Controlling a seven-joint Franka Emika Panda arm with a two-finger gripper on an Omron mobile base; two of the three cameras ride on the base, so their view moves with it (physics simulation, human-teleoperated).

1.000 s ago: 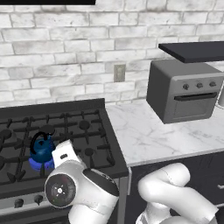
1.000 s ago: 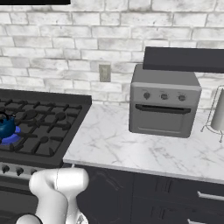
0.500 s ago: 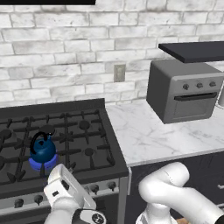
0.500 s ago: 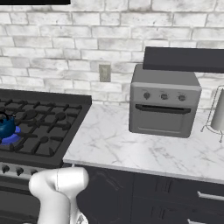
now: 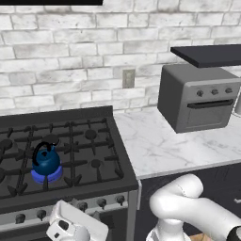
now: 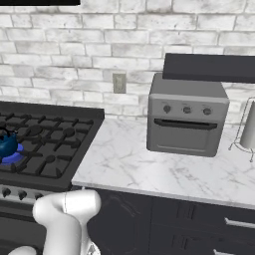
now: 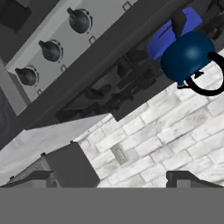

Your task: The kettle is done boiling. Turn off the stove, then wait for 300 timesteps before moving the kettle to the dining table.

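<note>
Gripper is open and empty, low before the stove knobs; the kettle sits farther back on a lit middle burner.

Stove, black grates: kettle upright on front-middle burner, blue flame ring under it. Knob row along stove front. Marble bench just right of stove, against brick wall: grey toaster oven at back; metal rack at far right.
</note>
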